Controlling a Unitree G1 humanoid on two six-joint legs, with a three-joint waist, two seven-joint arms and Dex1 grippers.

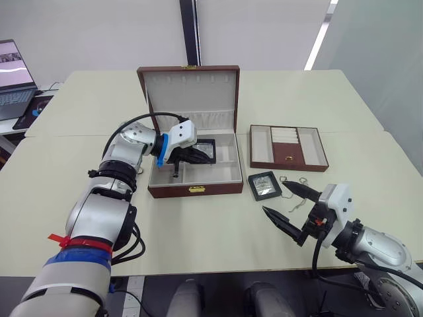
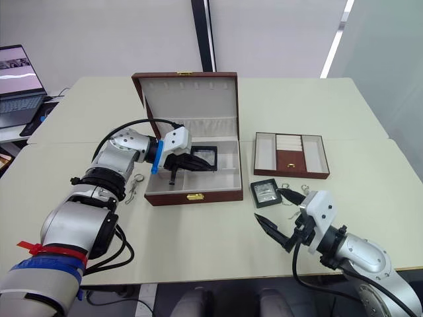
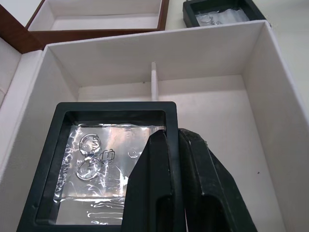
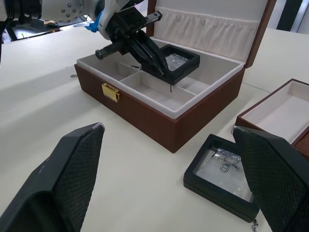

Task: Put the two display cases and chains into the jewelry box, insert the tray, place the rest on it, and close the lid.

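Two grippers in view. Right gripper [image 1: 286,200]: near right, fingers spread wide, holding nothing. Display case [image 1: 264,185]: flat on table [image 1: 370,158] just beyond it, chains [image 1: 294,181] beside. Jewelry box [image 1: 192,190]: centre, lid [image 1: 188,89] upright. Left gripper [image 3: 178,159]: fingers clamped on second display case [image 3: 96,159], inside box. Tray [image 1: 287,148]: right of box.

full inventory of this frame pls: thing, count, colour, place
Reddish-brown wooden jewelry box: 1, cream-lined, table centre, lid open.
Square black display cases: 2; one inside the box in the left gripper, one on the table right of the box.
Thin silvery chains: some beside the table case, some left of the box.
Shallow brown tray: 1, cream and dark red, right of the box.
Laptop: 1, far left.
Left gripper: black, shut on the case.
Right gripper: black, open, near the table case.
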